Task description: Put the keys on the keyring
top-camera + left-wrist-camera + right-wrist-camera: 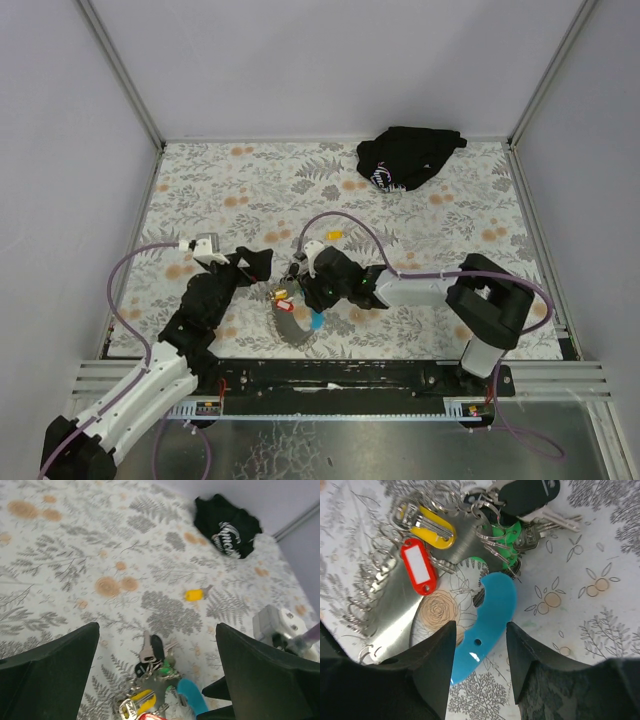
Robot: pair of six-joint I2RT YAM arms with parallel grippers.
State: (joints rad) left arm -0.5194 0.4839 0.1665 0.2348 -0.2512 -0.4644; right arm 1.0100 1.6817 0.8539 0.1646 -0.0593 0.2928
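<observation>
Right now my right gripper [480, 625] hangs with fingers spread either side of the blue tag [492, 615]. The keys [550, 517] lie touching the keyring [470, 537] (red tag [418, 565] beside it). My left gripper [156, 628] is spread wide too, near that pile.

The only writing I find is white cursive lettering on the black cloth bundle [227, 526] across my table, too blurred to read, while the white label in the red tag [418, 566] on the keyring [462, 535] shows nothing legible.
</observation>
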